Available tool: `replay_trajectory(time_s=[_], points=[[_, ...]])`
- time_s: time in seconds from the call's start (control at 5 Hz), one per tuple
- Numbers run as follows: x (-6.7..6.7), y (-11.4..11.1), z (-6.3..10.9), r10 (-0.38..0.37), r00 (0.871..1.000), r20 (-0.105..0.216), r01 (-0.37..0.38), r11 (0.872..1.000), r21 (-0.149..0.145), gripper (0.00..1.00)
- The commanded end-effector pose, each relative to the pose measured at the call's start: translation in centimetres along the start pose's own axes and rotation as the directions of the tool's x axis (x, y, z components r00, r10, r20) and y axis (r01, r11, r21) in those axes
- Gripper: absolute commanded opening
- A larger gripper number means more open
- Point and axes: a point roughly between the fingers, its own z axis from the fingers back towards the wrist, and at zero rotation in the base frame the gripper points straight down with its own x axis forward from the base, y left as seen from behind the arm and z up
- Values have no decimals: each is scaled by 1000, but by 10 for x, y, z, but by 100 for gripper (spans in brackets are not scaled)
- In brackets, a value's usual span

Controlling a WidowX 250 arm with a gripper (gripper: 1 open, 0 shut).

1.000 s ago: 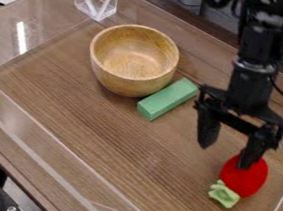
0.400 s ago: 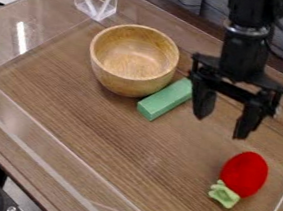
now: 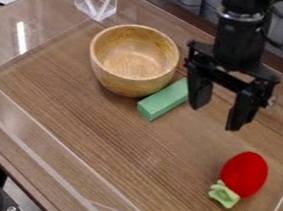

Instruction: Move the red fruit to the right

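Observation:
The red fruit lies on the wooden table near the right edge, its light green leafy cap pointing toward the front. My gripper hangs above and behind it, to the left, well apart from it. Its two dark fingers are spread open with nothing between them.
A round wooden bowl stands at the back left of centre. A green rectangular block lies beside it, just left of my gripper. Clear plastic walls rim the table, and a folded clear stand sits at the back left.
My gripper has risen off the red fruit and drawn back toward the rear left, staying open. The fruit rests where it was released.

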Motion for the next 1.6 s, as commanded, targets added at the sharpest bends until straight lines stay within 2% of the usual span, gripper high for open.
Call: replay_trajectory(time_s=[0.0,0.4,0.6,1.0,1.2,1.4], points=[[-1,0,12,-23,996,83,22,1000,14,100],[3,4,5,-142,988,60,141,990,28,100],[3,4,5,-60,996,73,57,998,31,100],[-4,11,21,25,997,71,-28,999,36,100],[-13,26,40,90,990,104,-96,994,46,100],[-30,48,36,135,982,133,-144,988,54,100]])
